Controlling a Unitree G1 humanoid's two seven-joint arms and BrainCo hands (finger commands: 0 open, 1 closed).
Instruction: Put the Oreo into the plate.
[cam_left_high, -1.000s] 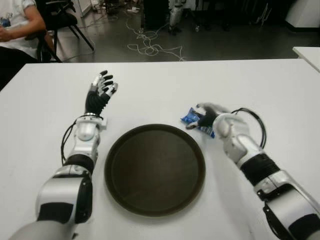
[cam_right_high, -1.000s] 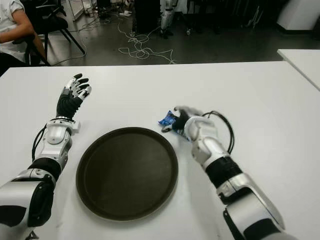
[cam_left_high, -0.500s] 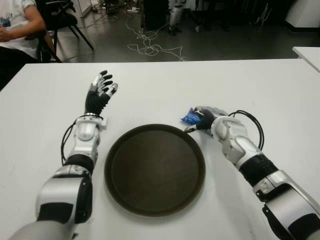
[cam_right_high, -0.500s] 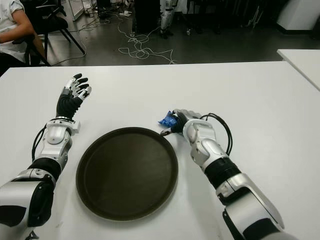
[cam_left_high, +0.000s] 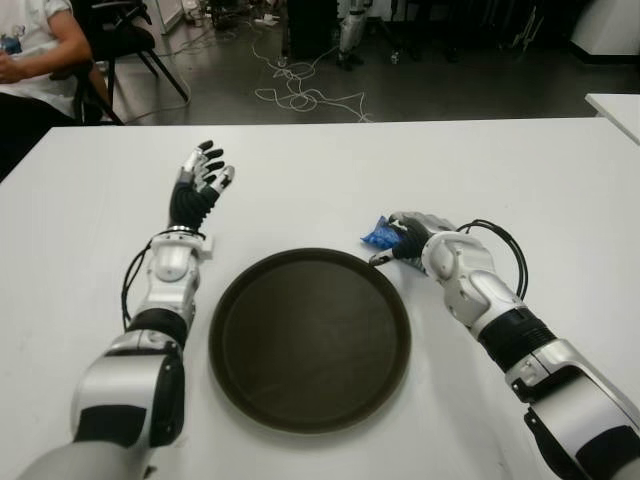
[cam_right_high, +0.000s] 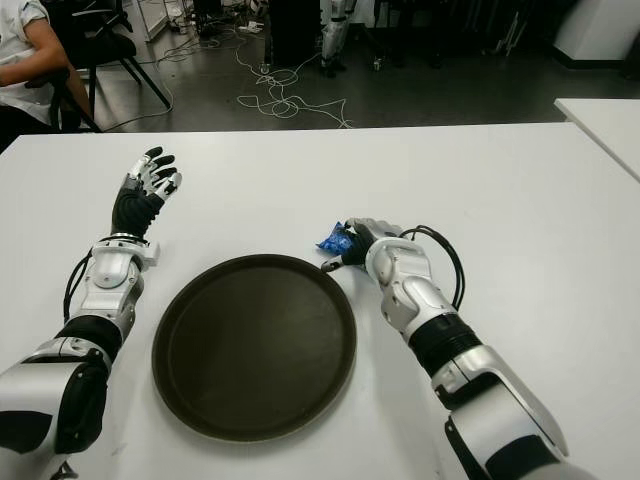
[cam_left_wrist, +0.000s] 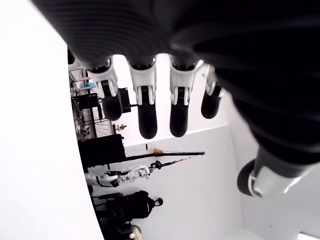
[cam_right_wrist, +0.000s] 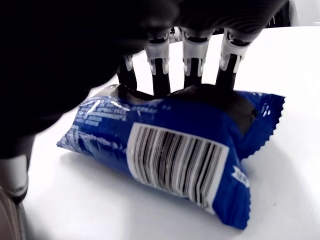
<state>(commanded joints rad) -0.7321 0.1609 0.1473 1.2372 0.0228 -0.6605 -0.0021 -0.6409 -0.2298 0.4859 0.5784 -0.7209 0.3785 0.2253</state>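
Four fingers of the right hand (cam_left_high: 412, 232) curl over the Oreo packet (cam_right_wrist: 175, 155).

Your right hand (cam_left_high: 415, 235), silver-grey with black fingers (cam_right_wrist: 191, 60), covers a blue Oreo packet (cam_right_wrist: 175, 150) with a white barcode panel striped black. Just beside that hand sits a dark brown plate (cam_left_high: 309, 338) on the plain white table (cam_left_high: 330, 170). Your left hand (cam_left_high: 200, 182) shows black fingers with white joints, on a white and black arm.

Head stereo pair overlooks the table (cam_left_high: 300, 180); wrist cameras sit close.
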